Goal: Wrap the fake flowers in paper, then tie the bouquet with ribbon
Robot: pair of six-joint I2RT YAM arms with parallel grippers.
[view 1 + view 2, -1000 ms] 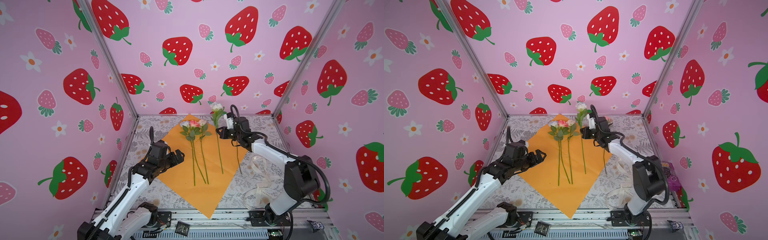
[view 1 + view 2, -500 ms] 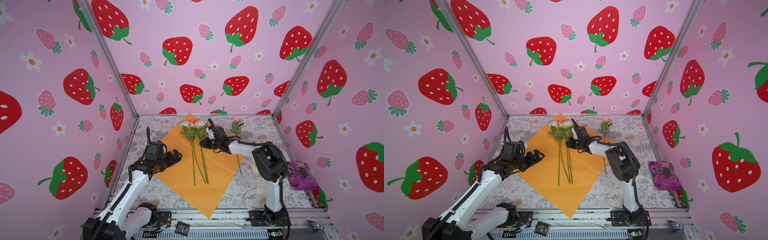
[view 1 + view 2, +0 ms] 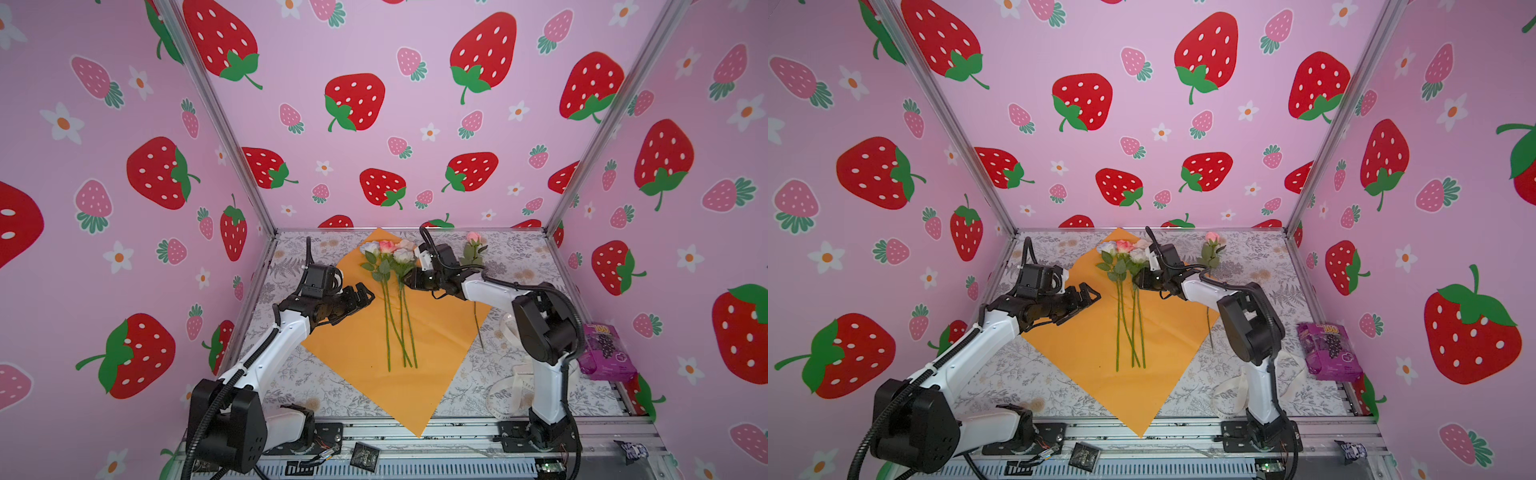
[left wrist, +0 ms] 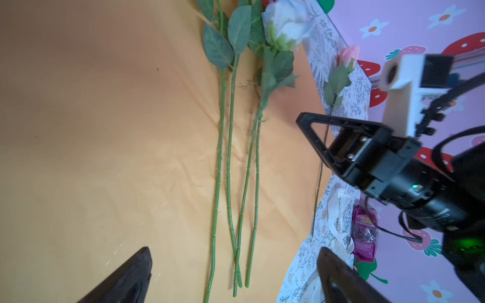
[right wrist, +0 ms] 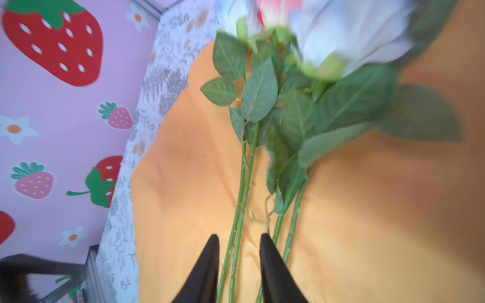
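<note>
Over the bouquet (image 5: 259, 91), right claw (image 5: 239, 236) half-open.

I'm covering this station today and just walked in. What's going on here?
The bouquet of fake flowers lies untied on an orange paper sheet. The right gripper, open, hovers at its stems; the left gripper hangs open over the sheet's left edge. One pink rose lies apart to the right.

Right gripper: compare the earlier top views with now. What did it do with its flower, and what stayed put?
The right gripper carried its white rose leftward, down beside the bouquet of fake flowers on the orange paper, then parted its jaws, letting go. The left gripper stayed open at the paper's edge; the lone pink rose stayed put.
</note>
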